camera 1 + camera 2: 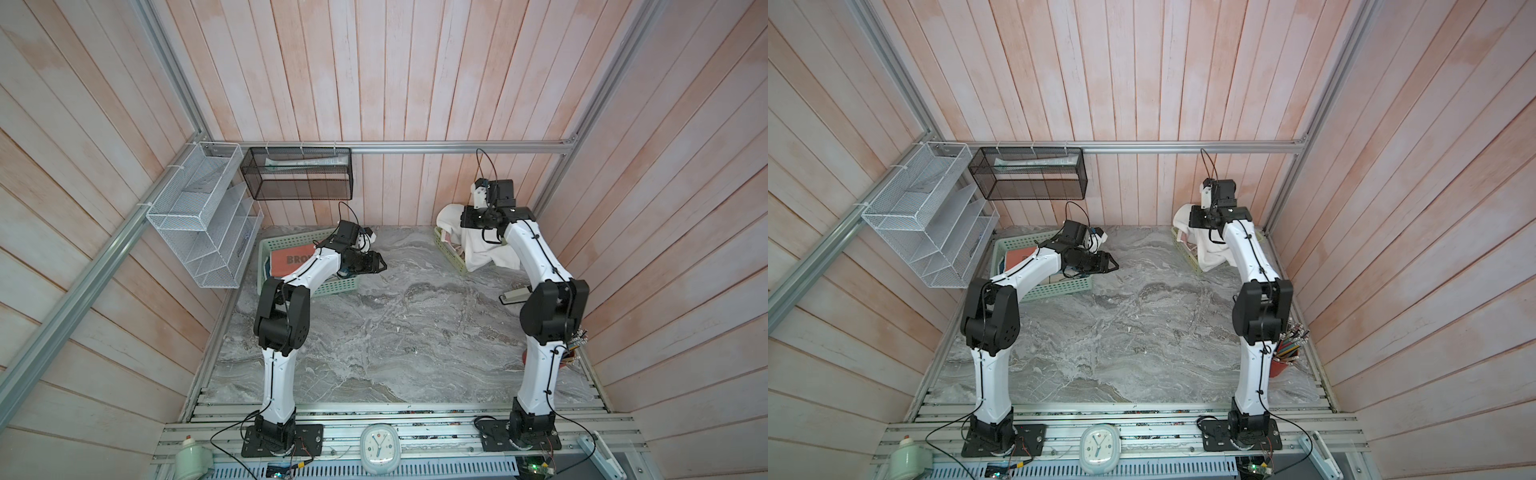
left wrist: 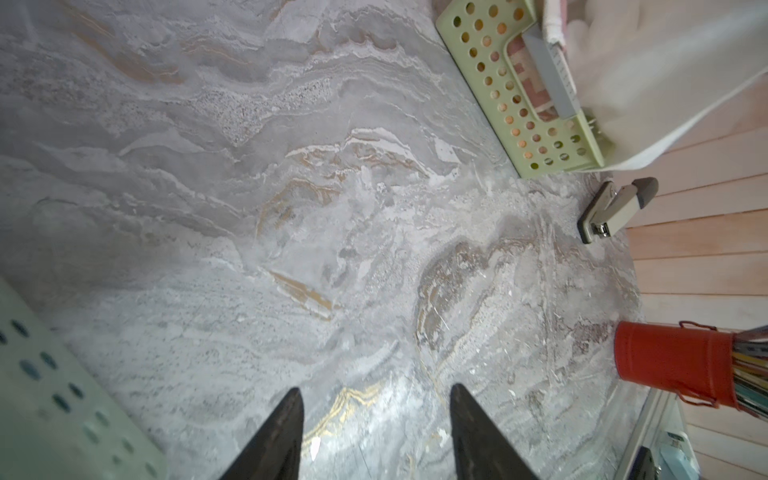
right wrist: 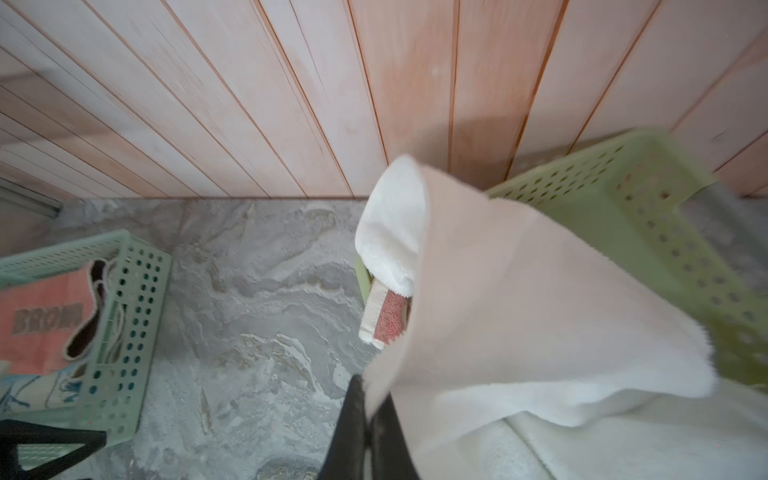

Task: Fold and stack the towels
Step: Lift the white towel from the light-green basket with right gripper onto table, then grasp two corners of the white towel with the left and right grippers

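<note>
Nearest me, on the front rail, I've got a clock [image 1: 379, 453]. Further in on the R side there's a red cup [image 1: 1281, 365] of pencils, then a stapler [image 2: 615, 210] lying on the marble table [image 1: 395, 340].

L arm: the left gripper [image 2: 374, 388] hangs over bare table just beside the mint basket [image 1: 332, 286], pointing toward mid-table. Jaws are apart w/ nothing btwn them. In that basket the coral towel [image 1: 286, 259] lies flat & folded. I can read "BRO" in a top view; the lettering runs roughly L-R, tipped up a bit at the R end, and the arm covers the rest. A cream cloth [image 3: 25, 395] w/ blue marks sits under it.

Far R: the right gripper [image 3: 370, 390] has its jaws pinched together on an edge of the white towel [image 1: 482, 253]. The towel is lifted above the yellow-green basket [image 1: 451, 255]. Its long axis runs from the held high end by the back wall down toward me. The low end hangs past the basket's near rim; can't tell if it touches the table. Inside that basket is a patterned cloth [image 3: 386, 320], cream band + red patch, fold unclear.

Beyond, on the walls: a white wire rack [image 1: 199, 216] & a black mesh rack [image 1: 299, 174].
</note>
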Controlling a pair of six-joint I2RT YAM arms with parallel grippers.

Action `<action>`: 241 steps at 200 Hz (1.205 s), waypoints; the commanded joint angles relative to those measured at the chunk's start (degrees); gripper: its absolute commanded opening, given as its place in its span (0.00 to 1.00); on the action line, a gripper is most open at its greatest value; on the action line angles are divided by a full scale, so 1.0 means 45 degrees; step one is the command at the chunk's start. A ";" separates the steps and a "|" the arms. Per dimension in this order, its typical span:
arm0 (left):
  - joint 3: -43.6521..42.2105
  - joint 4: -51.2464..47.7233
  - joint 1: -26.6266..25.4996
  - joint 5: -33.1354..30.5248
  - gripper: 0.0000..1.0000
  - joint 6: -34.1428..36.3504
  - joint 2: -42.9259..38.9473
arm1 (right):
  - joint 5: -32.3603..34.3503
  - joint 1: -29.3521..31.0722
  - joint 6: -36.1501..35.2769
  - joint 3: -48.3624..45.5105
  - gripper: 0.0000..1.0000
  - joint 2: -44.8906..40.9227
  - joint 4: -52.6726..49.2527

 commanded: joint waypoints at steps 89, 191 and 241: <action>-0.4930 0.2035 0.0006 -0.0145 0.58 -0.1675 -0.6104 | 0.2037 0.5722 -0.0177 -0.5710 0.00 -0.8786 0.2256; -0.9316 0.1868 -0.0644 -0.1267 0.60 -0.2361 -0.8542 | 0.2263 0.4317 0.1236 -1.0023 0.50 -0.5755 0.0393; -1.0344 0.0552 -0.0827 -0.5707 0.65 -0.4729 -0.8706 | 0.1048 0.5148 0.2548 -1.2611 0.51 -0.7557 0.1704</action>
